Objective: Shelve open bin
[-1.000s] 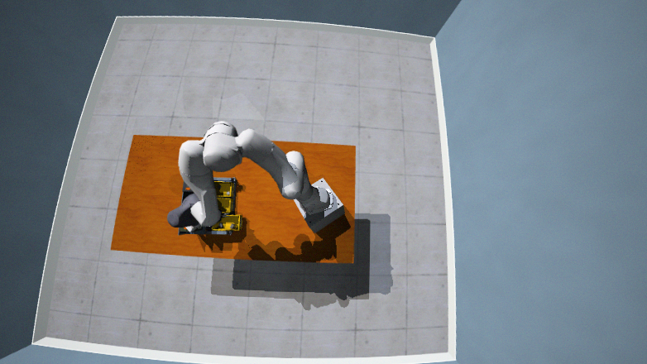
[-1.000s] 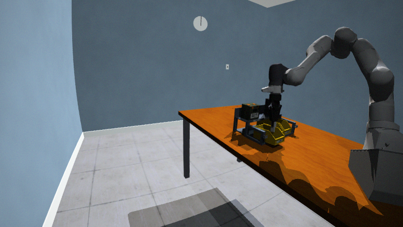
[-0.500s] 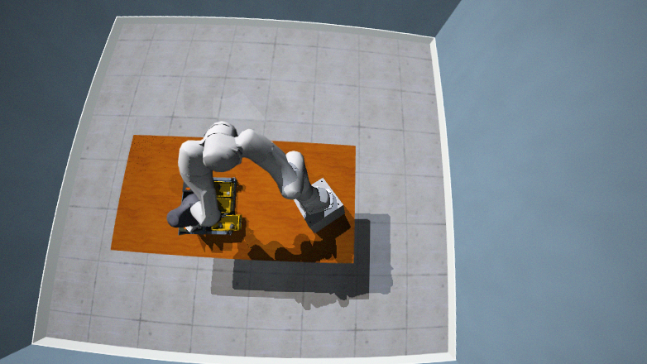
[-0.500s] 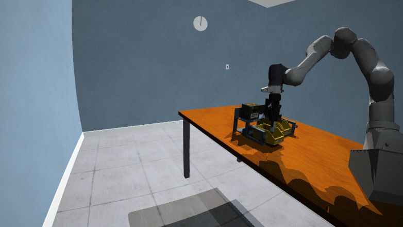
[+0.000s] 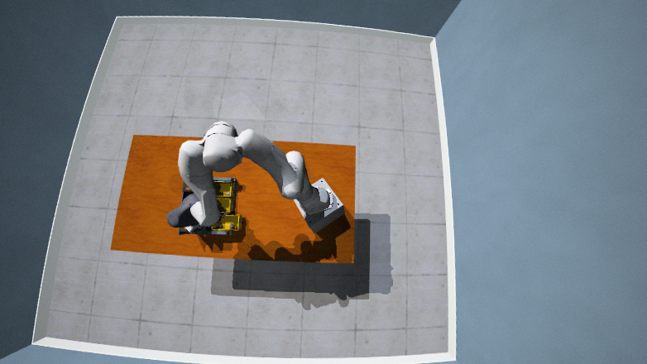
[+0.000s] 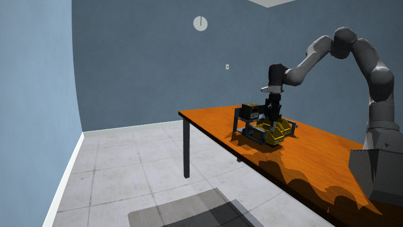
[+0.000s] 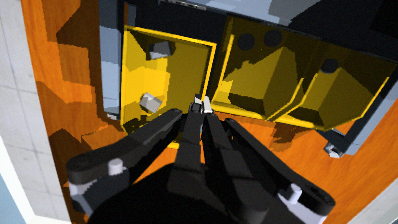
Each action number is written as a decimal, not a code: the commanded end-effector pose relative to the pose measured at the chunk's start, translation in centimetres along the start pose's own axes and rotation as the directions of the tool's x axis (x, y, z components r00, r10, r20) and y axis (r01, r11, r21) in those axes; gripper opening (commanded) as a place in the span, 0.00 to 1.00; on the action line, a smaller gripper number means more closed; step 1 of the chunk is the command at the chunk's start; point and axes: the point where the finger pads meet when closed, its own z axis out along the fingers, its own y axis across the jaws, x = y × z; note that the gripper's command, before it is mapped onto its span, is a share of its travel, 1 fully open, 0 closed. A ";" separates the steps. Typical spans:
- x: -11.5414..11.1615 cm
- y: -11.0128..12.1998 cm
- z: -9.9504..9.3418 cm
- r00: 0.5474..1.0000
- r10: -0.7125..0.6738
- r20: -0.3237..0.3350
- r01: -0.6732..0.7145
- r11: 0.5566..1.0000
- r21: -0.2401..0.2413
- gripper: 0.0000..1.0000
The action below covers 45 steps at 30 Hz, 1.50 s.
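The open bin (image 5: 229, 222) (image 6: 275, 138) (image 7: 185, 75) is off the table (image 5: 294, 217) (image 6: 315, 141) (image 7: 70, 150) and already in the end slot of the shelf (image 5: 233, 232) (image 6: 254, 136) (image 7: 111, 65), beside the other two yellow bins (image 5: 223, 204) (image 6: 284, 125) (image 7: 255, 82), its open front outward and its parts (image 7: 161, 49) showing inside. It is not fully home, though: in the top view its front juts farther out than its neighbours', and from the side it seems to overhang the front edge, so I judge it is sitting on or over the lip. Whether it is level I cannot tell for certain. The end effector (image 6: 272, 127) (image 7: 199, 103) is down at the bin's side wall, its fingers closed or nearly so; whether that thin wall is pinched between them I cannot tell. Left to do, it seems: get the bin all the way in, settle it flat behind the lip, let go of anything held and back away without dragging a neighbour.

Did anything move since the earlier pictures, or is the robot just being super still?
I can see a small change. The gripper and the front yellow bin are slightly farther in than before.
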 end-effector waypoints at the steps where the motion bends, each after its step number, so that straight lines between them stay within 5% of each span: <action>1: 0.3 -0.1 -0.2 1.000 0.001 -0.007 -0.001 1.000 0.003 0.00; 45: 0.7 -0.1 -0.2 1.000 0.001 -0.011 -0.001 1.000 0.003 0.00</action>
